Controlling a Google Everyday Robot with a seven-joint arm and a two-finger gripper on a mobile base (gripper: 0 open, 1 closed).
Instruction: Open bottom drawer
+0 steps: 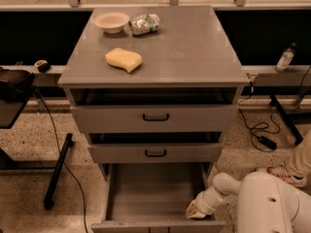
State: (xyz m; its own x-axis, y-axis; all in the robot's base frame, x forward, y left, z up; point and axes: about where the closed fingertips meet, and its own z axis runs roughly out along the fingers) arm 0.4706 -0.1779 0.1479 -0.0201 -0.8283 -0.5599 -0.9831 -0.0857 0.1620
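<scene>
The grey cabinet (155, 72) has three drawers. The bottom drawer (150, 198) is pulled far out, showing its plain grey inside; its front panel lies at the frame's lower edge and its handle is cut off. The middle drawer (155, 153) and the top drawer (155, 117) are shut, each with a black handle. My gripper (193, 209) is down inside the bottom drawer at its front right corner, on the end of my white arm (252, 203).
On the cabinet top lie a yellow sponge (124, 59), a white bowl (112, 21) and a crumpled bottle (144, 24). A black stand (56, 171) is on the floor left. Cables (257, 130) and a person's shoe (284, 174) are right.
</scene>
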